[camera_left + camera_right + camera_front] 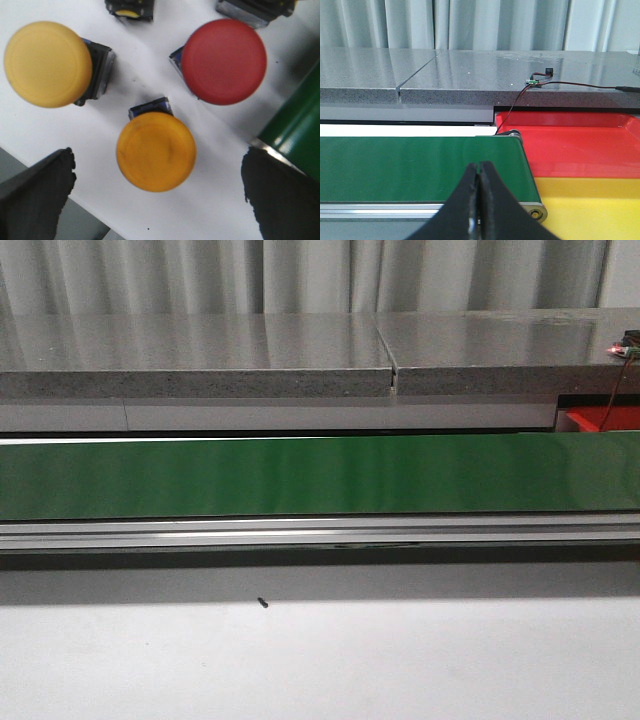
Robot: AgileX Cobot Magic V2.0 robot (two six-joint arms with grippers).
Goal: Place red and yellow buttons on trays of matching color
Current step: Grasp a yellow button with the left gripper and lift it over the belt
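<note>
In the left wrist view my left gripper (157, 172) is open and hangs above a white surface. An orange-yellow button (156, 151) lies between its fingers, untouched. A paler yellow button (47, 63) and a red button (224, 61) lie beyond it. My right gripper (479, 172) is shut with nothing in it, in front of the green belt (420, 167). The red tray (580, 145) and the yellow tray (592, 207) sit at the belt's end. Neither gripper shows in the front view.
The green conveyor belt (320, 475) runs across the front view, with a grey stone counter (300, 355) behind it. More button bodies (129, 9) lie at the edge of the left wrist view. A thin cable with a small board (534, 81) rests on the counter.
</note>
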